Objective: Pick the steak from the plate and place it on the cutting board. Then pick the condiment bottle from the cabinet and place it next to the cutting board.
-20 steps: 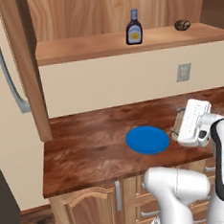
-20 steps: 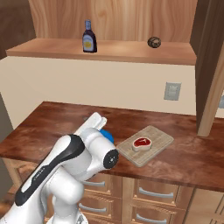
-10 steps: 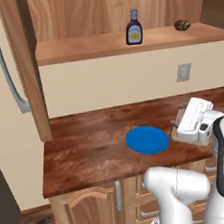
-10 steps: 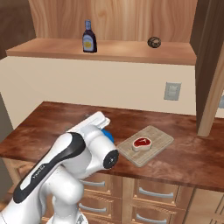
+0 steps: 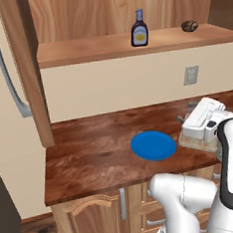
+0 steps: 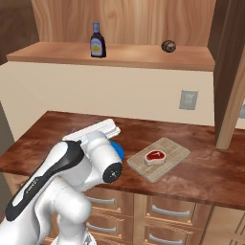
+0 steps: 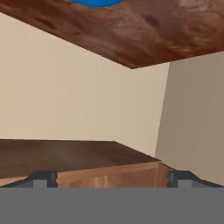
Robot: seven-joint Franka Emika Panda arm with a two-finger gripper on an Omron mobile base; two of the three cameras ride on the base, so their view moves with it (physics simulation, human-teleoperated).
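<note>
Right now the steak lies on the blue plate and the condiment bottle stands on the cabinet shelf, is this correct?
Not quite. The steak lies on the cutting board, as the right base view shows; the plate is bare. The condiment bottle does stand on the cabinet shelf.

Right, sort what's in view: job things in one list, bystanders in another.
Job: steak, cutting board, blue plate, bottle, cabinet shelf, open gripper.
Bystanders: brown lump on the shelf, wall outlet, fridge handle.
</note>
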